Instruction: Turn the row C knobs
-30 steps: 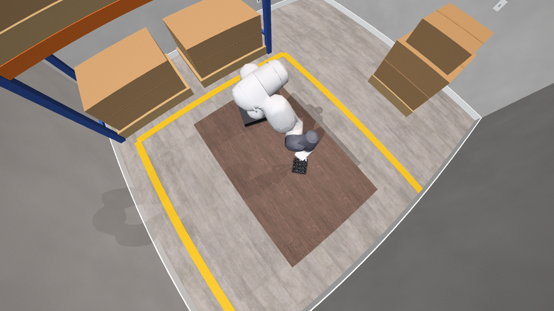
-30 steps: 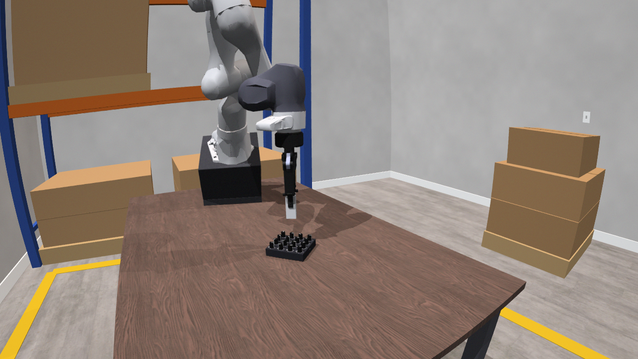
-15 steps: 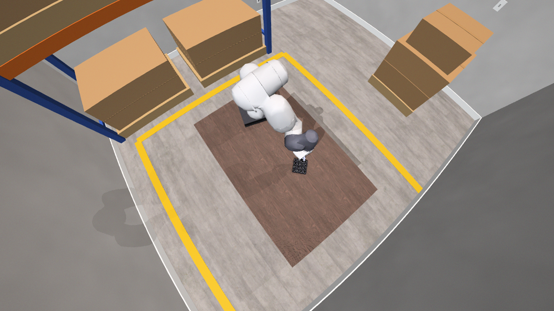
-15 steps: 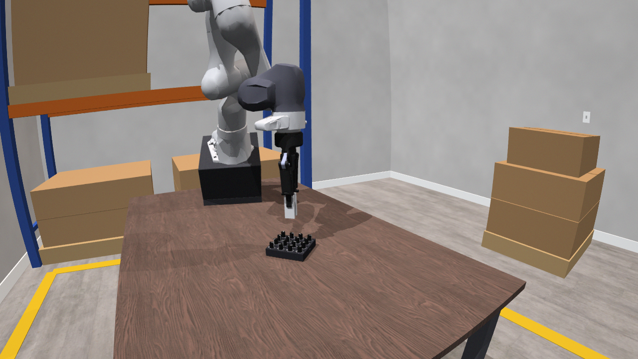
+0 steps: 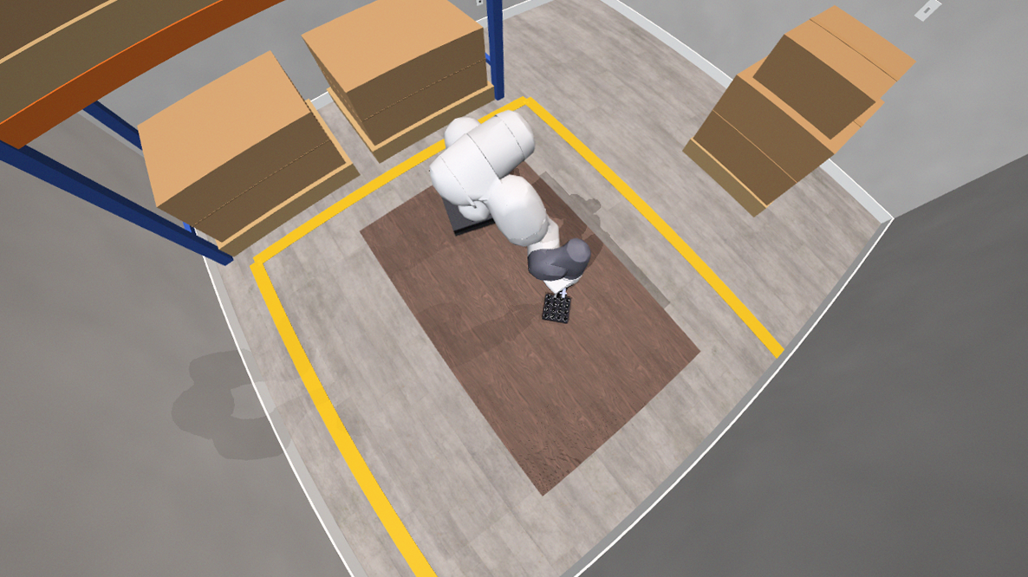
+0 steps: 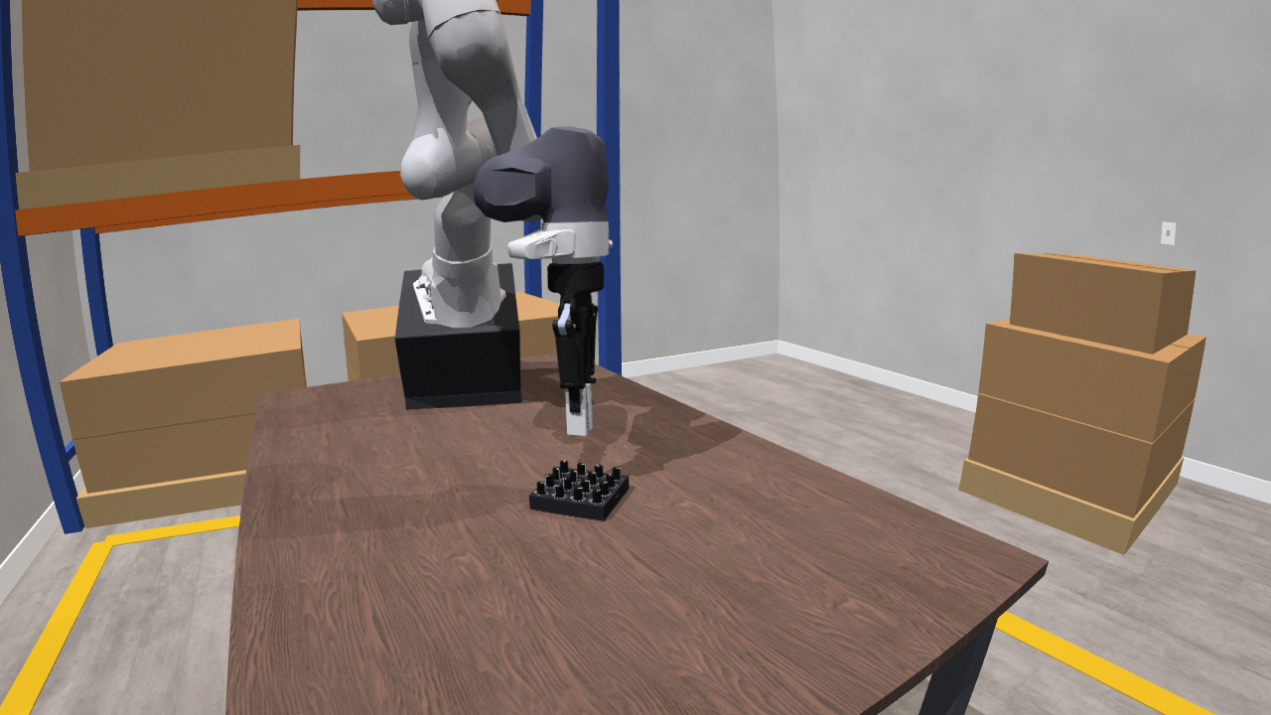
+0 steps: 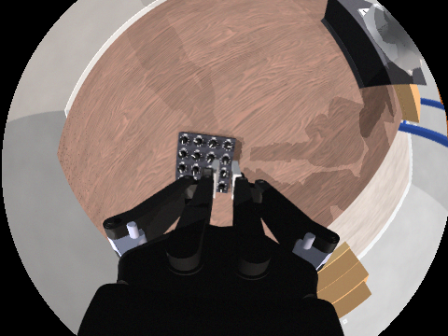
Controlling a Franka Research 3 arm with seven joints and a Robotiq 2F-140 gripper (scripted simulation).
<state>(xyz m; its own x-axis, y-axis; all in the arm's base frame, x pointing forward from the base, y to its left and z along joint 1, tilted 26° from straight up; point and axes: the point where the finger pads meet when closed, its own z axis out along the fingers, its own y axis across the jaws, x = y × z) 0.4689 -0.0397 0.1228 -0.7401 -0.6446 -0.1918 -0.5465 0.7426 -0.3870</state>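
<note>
Your knob box (image 5: pixel 555 320) (image 6: pixel 568 506) (image 7: pixel 205 161) stands on the brown table (image 5: pixel 543 412) (image 6: pixel 622 604) (image 7: pixel 140 84), a grid of black knobs rising from its top. Your gripper (image 5: pixel 561 292) (image 6: pixel 578 425) (image 7: pixel 225 169) points down above the box, apart from it; its fingers are nearly together with a narrow gap, grasping nothing. In the wrist view they hide part of the box (you can't read the knob names at this size). Behind, the arm's black pedestal (image 6: pixel 457 368) (image 7: pixel 347 47) sits on the table. Past the table, you have stacked cartons (image 5: pixel 780 135) (image 6: pixel 1070 382) (image 7: pixel 343 280) on the floor, and more boxes by the blue-posted rack (image 5: pixel 495 37) (image 6: pixel 608 178).
</note>
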